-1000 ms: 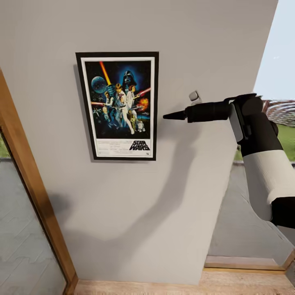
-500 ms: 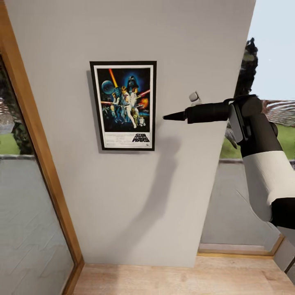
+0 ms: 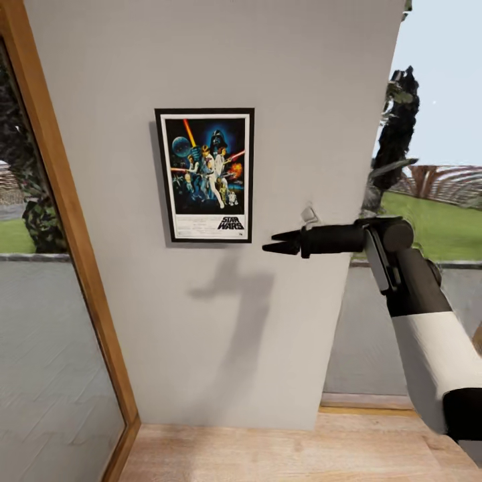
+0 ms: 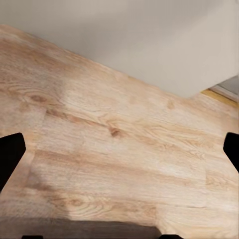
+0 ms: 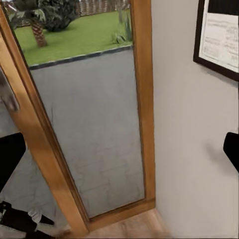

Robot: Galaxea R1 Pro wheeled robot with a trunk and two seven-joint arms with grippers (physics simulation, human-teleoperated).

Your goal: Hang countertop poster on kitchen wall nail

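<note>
From the head camera, you see the poster [image 3: 205, 175] hanging upright and flat on the pale grey wall [image 3: 221, 314], its black frame square to the wall and the "STAR WARS" lettering near its lower edge. A wooden door frame [image 3: 73, 248] runs down the wall's left side, with glass beside it showing pavement and greenery. Your right hand [image 3: 276, 243] is raised in front of the wall, pointing toward it, just below and to the right of the poster's lower right corner and apart from it. Its two dark fingers [image 3: 286, 235] lie one above the other with a slim gap between the tips, and nothing is held. The arm's shadow falls on the wall under the poster. Wooden floor [image 3: 281, 452] shows along the bottom.

In the left wrist camera, you look down on pale wooden floor planks [image 4: 119, 149] meeting the base of the grey wall [image 4: 149, 40]. The dark tips of your left hand [image 4: 119, 154] sit at opposite edges of the picture, spread wide and empty.

In the right wrist camera, a corner of the poster [image 5: 219, 40] shows on the wall, probably its lower part, though too little is visible to be sure. The wooden door frame [image 5: 144, 99] and glass with grass beyond stand beside it. The finger tips sit far apart at the picture's edges, released.
</note>
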